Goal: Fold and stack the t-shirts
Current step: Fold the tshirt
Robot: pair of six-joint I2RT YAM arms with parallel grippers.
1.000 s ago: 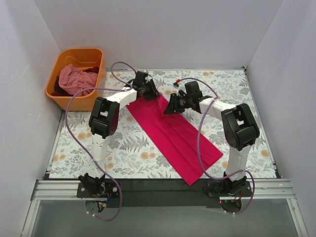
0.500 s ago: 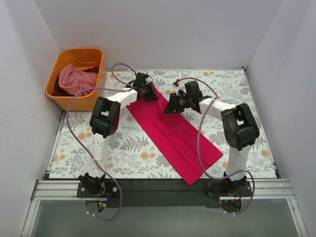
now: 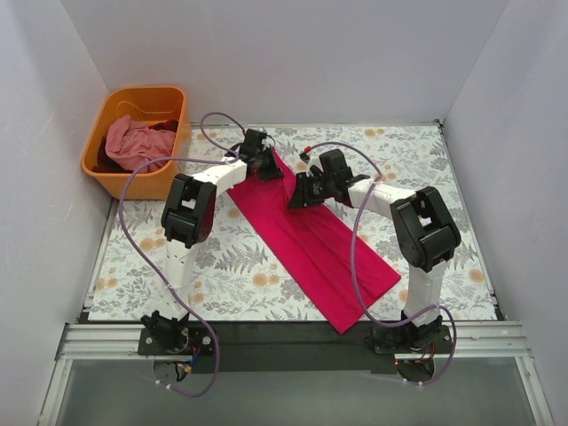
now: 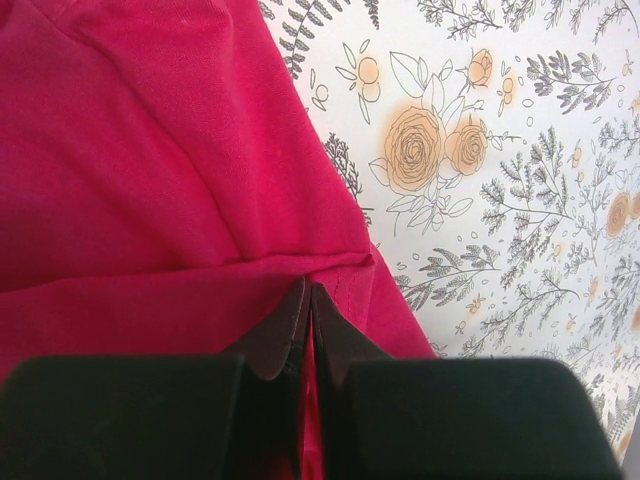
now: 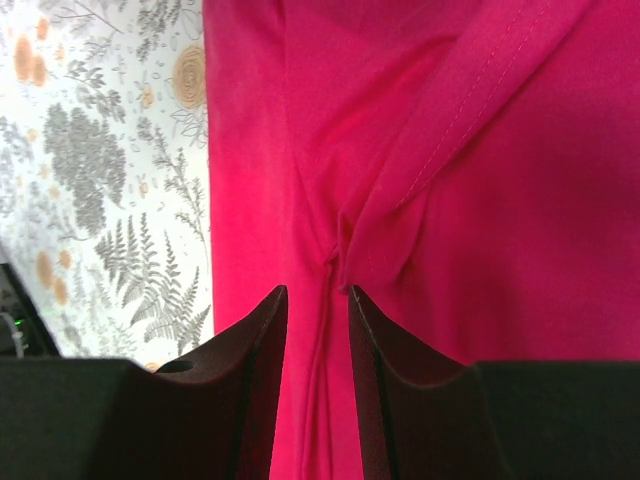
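Note:
The crimson t-shirt (image 3: 312, 241) lies on the floral table as a long folded strip, running from far left to near right. My left gripper (image 3: 269, 169) is at the strip's far end. In the left wrist view that gripper (image 4: 307, 292) is shut, with the crimson t-shirt's (image 4: 130, 180) hemmed edge pinched between its tips. My right gripper (image 3: 295, 200) hovers low over the strip a little nearer. In the right wrist view it (image 5: 313, 297) is open, straddling a thin crease beside a puckered fold of the shirt (image 5: 500, 200). A paler pink t-shirt (image 3: 131, 142) lies crumpled in the basket.
The orange plastic basket (image 3: 146, 92) stands at the far left corner of the table, with dark cloth under the pink one. White walls close in the floral table (image 3: 222, 266) on three sides. Purple cables loop from both arms.
My left gripper has closed on the far end of the crimson shirt. My right arm has shifted a little to the left over the strip, jaws unchanged.

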